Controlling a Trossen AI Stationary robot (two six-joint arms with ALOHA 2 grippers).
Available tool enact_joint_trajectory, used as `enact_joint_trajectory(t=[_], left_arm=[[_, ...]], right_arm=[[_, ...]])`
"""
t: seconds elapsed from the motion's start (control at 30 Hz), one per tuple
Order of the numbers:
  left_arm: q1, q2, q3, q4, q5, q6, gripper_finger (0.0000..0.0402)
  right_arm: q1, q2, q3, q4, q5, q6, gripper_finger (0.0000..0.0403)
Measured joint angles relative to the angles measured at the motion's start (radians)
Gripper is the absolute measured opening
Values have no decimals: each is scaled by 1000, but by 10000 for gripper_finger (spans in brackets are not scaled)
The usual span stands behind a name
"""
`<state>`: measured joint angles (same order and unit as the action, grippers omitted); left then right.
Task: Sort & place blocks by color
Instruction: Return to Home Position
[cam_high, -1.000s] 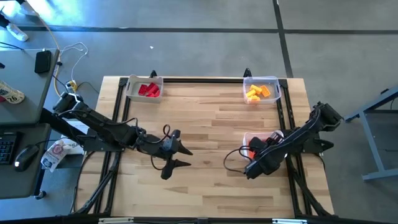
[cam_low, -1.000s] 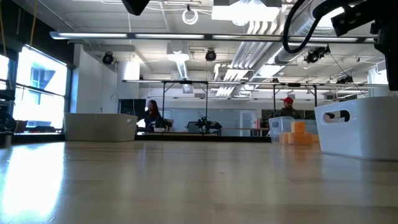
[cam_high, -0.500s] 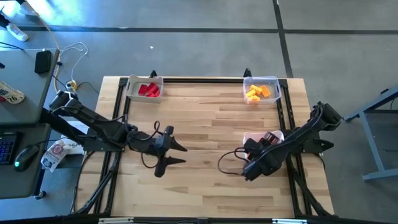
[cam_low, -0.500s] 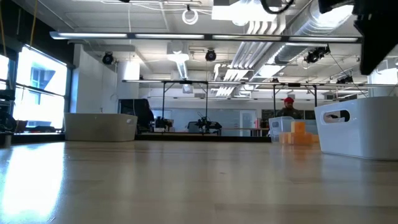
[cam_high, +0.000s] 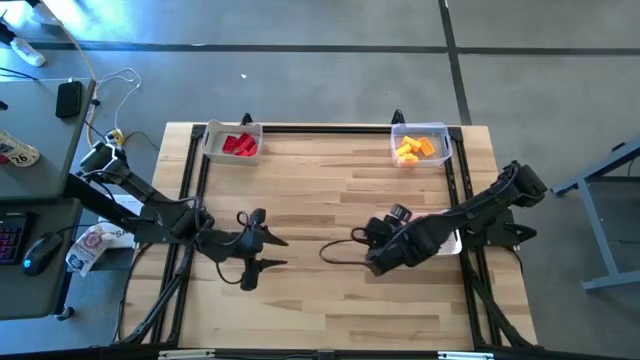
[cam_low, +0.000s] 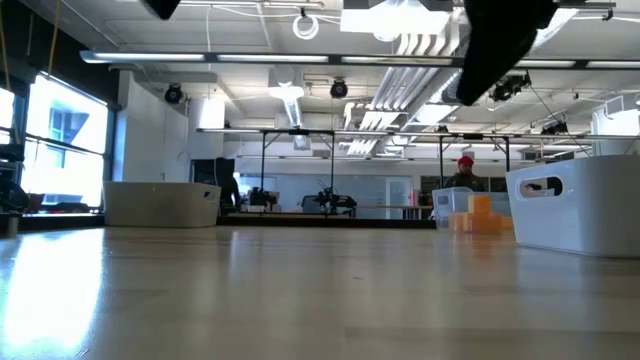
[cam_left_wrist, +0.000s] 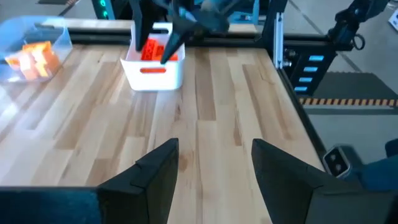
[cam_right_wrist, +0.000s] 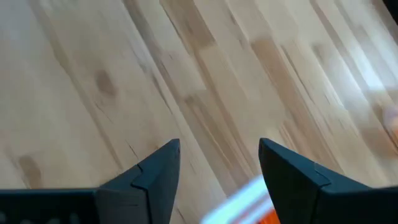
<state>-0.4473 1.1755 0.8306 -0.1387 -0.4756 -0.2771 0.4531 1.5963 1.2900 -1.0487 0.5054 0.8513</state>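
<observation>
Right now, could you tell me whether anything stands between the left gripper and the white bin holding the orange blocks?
Yes: the right gripper hangs above the table directly between the left gripper and the white bin, partly hiding the orange blocks in the left wrist view. Nothing lies on the table wood between them.

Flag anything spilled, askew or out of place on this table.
Nothing stands out. Red blocks sit in the far-left bin, yellow-orange blocks in the clear bin, none loose on the table; left claw and right claw are open, empty.
</observation>
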Motion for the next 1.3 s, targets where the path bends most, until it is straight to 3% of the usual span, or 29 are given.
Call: enact_joint_trajectory(t=[0.23, 0.53, 0.8, 1.03, 1.3], left_arm=[[2, -82, -188, 163, 11, -53, 191], [11, -313, -455, 370, 34, -37, 191], [62, -492, -662, 518, 175, -34, 191], [108, -604, -767, 550, 204, -34, 191], [140, -767, -802, 474, 207, 19, 191]], right_arm=[[-65, 0, 0, 186, -28, -179, 204], [-159, 0, 0, 353, -29, -314, 204], [-246, 0, 0, 473, -117, -450, 204], [-339, -57, -1, 453, -120, -470, 204], [-408, -234, -38, 424, -92, -547, 204]])
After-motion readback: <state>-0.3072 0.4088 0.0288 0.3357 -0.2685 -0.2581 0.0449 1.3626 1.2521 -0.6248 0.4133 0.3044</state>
